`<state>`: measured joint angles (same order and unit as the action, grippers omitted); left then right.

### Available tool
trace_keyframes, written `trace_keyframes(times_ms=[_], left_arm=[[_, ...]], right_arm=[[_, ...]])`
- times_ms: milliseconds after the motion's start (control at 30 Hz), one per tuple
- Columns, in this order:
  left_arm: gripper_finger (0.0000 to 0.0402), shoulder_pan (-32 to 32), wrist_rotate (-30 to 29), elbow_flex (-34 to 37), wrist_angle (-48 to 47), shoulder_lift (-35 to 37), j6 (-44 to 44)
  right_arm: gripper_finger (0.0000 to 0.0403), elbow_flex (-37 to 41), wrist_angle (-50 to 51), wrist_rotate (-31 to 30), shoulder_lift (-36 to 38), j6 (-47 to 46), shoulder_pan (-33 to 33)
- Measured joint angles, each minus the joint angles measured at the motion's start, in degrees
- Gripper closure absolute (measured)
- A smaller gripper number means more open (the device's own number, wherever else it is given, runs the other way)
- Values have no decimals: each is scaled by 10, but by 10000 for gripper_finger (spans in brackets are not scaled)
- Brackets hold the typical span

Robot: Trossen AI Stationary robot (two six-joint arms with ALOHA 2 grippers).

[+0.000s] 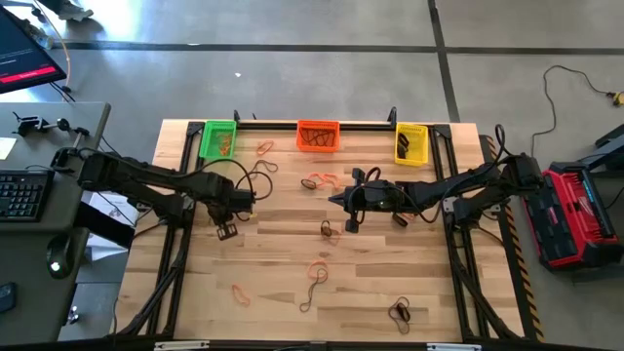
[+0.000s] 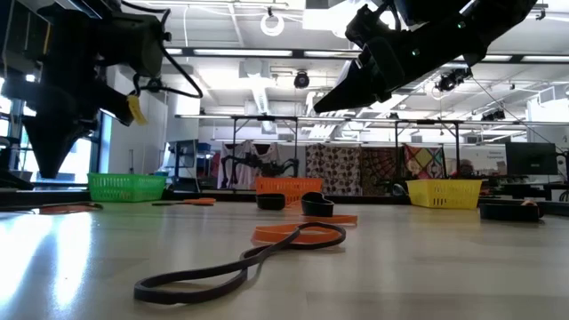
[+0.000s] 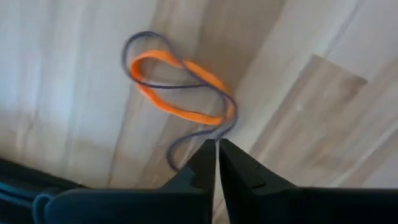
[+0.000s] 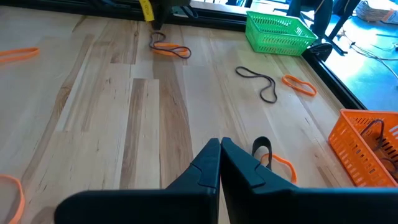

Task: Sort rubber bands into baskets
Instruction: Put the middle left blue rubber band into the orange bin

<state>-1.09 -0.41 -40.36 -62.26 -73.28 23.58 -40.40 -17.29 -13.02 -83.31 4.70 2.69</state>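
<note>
Holding rubber bands [image 1: 314,139]: green basket [image 1: 217,139], orange basket [image 1: 318,136], yellow basket.

table [image 1: 292,283]: pale wood planks, smooth | baskets [image 1: 217,139]: plastic mesh | fingers [image 4: 208,168]: matt black

No legible text, label, brand, number or sign in any view.

Green [image 1: 218,138], orange [image 1: 318,136], yellow baskets [image 1: 410,144]; orange/black bands [image 3: 180,93]; light wood table [image 1: 370,283]
</note>
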Motion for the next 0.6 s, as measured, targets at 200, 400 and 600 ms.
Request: trace_keyframes(times_ms=[200, 400, 600], left_arm=[[321, -32, 13, 17, 37, 0, 3], [268, -43, 12, 51, 48, 0, 37], [262, -43, -10, 87, 51, 0, 71]], right_arm=[[403, 0, 1, 6, 0, 0, 0], [403, 0, 1, 9, 0, 0, 0], [403, 0, 1, 9, 0, 0, 0]])
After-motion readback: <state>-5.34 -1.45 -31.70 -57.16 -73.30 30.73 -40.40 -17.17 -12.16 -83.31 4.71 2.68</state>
